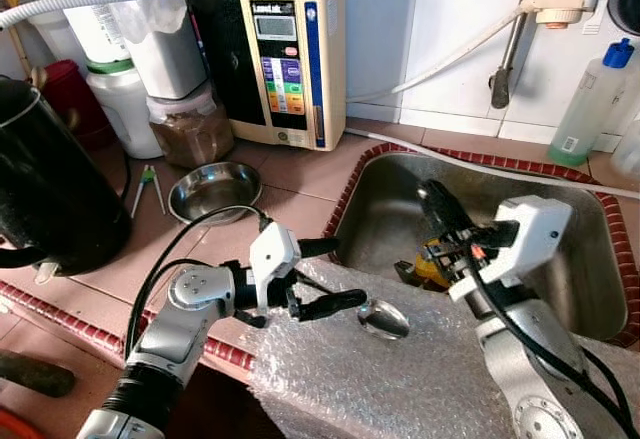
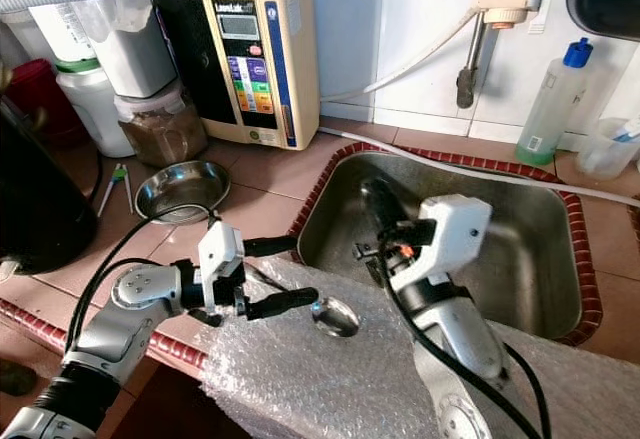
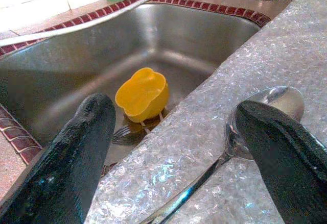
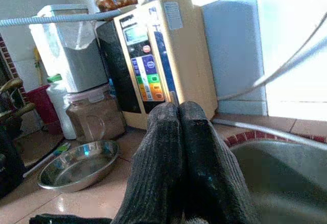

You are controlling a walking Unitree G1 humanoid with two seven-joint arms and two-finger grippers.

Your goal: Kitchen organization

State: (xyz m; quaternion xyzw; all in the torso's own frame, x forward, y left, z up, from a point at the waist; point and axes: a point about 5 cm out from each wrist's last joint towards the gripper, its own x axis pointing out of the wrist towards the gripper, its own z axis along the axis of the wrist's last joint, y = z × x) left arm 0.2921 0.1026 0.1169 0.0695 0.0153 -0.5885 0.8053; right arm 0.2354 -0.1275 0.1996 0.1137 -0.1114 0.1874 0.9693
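Straddling a shiny steel spoon (image 1: 383, 318) on crinkly bubble wrap (image 1: 400, 379) — left claw (image 1: 330, 277) spread, right claw (image 4: 179, 132) pressed together.

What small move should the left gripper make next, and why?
Probably close the left gripper on the spoon: its open fingers straddle the handle on the bubble wrap, touching nothing. The right gripper is shut, empty.

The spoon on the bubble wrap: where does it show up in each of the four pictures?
Left eye view: spoon lower centre, by the left tool.
Right eye view: spoon lower centre.
Left wrist view: spoon on the bubble wrap, partly behind one black finger.
Right wrist view: not in it.
Shared landmark: the steel sink.
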